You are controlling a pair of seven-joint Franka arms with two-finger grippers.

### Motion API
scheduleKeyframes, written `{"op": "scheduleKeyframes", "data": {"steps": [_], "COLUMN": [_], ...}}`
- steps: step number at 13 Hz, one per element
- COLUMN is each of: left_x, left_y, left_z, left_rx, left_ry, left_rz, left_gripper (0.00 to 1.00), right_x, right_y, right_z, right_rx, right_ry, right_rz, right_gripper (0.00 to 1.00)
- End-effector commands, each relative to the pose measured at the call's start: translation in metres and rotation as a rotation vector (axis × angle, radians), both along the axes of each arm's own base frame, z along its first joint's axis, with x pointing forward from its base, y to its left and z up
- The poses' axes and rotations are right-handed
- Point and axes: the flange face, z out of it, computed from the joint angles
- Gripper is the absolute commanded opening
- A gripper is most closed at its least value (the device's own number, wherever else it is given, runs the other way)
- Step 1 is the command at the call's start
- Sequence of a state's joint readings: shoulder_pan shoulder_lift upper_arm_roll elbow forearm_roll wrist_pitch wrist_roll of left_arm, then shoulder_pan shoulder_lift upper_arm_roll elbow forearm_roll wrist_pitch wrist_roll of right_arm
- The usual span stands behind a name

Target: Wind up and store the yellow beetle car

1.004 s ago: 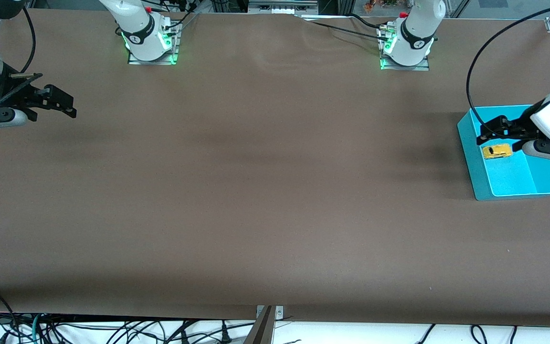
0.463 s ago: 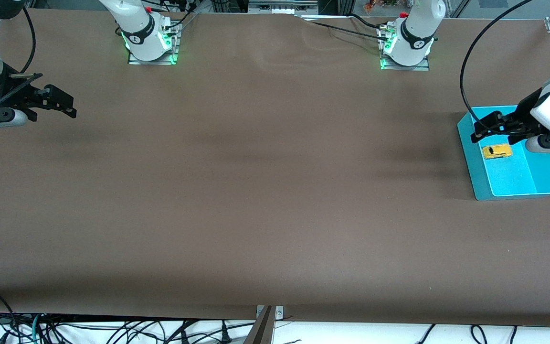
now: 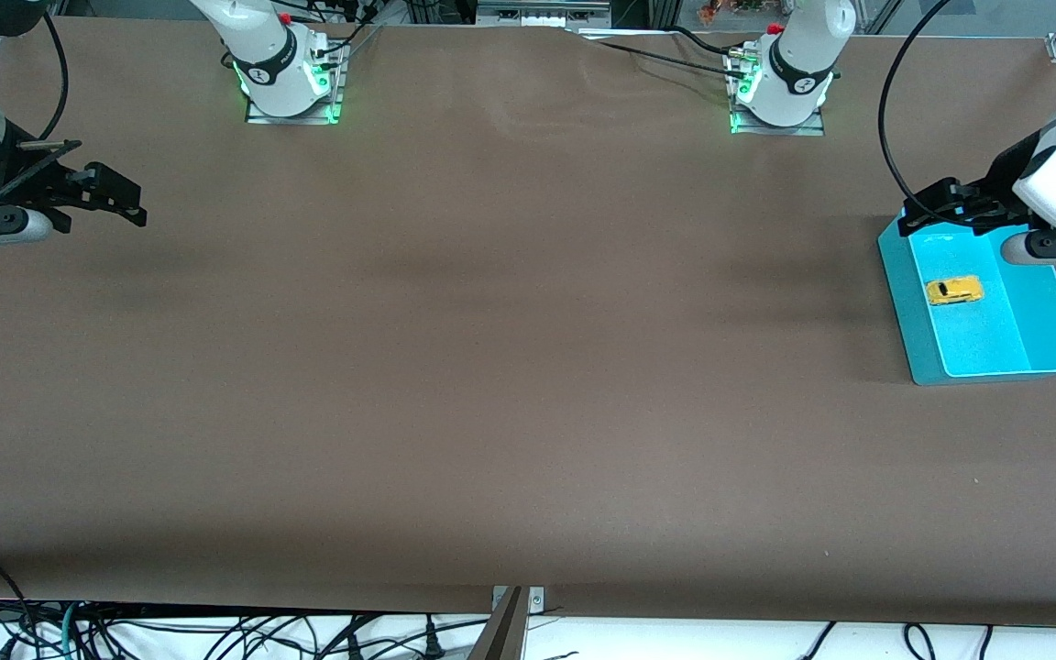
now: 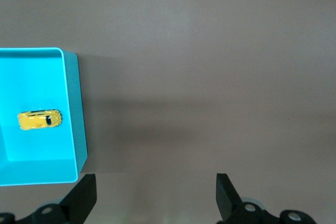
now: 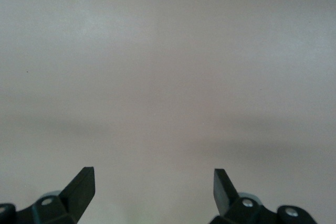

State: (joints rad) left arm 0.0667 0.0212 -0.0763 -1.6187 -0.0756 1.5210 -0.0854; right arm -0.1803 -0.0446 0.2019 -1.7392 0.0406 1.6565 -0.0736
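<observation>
Yellow beetle car (image 3: 954, 291) lies on the floor of the turquoise bin (image 3: 911, 335), which sits on the brown table (image 3: 491, 367) toward the left arm's end; the car is free of both grippers and close to the bin's wall on the side toward the table's middle. The left gripper (image 3: 936, 209) hangs over the bin edge nearest the robots' bases, fingers spread wide and holding nothing. The right gripper (image 3: 115, 197) waits above bare table at the right arm's end, likewise wide open and empty. Judged from the task, storage looks complete, so the main risk is disturbance: a low or sideways move of the left gripper could clip the bin's rim and shift the bin, and the car, if its spring is wound, might roll against a wall. The left wrist view (image 4: 152, 203) shows the car (image 4: 39, 120) lying lengthwise within the bin (image 4: 73, 108), apart from the wall, and both fingertips clear of the rim. The front view alone places both arms. The right wrist view (image 5: 152, 195) shows only table.
</observation>
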Motion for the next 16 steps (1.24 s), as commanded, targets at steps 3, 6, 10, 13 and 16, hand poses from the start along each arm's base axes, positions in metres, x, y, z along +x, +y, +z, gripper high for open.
{"op": "scheduleKeyframes", "data": {"steps": [3, 6, 10, 13, 16], "left_x": [0.0086, 0.0081, 0.0083, 0.0083, 0.0083], "left_y": [0.0068, 0.0102, 0.0093, 0.0091, 0.008], "left_z": [0.0003, 0.0, 0.0019, 0.0019, 0.0019], "left_rx": [0.023, 0.023, 0.022, 0.02, 0.019], "left_ry": [0.019, 0.024, 0.027, 0.027, 0.027], "left_rz": [0.009, 0.015, 0.013, 0.013, 0.012], "left_gripper": [1.0, 1.0, 1.0, 1.0, 1.0], "right_x": [0.003, 0.003, 0.003, 0.0029, 0.003], "right_y": [0.001, 0.0009, 0.001, 0.001, 0.001], "right_z": [0.0071, 0.0071, 0.0071, 0.0064, 0.0071], "right_rx": [-0.002, -0.003, -0.002, -0.002, -0.002], "right_ry": [-0.008, -0.008, -0.008, -0.006, -0.008], "right_rz": [0.01, 0.01, 0.01, 0.01, 0.01], "right_gripper": [1.0, 1.0, 1.0, 1.0, 1.0]}}
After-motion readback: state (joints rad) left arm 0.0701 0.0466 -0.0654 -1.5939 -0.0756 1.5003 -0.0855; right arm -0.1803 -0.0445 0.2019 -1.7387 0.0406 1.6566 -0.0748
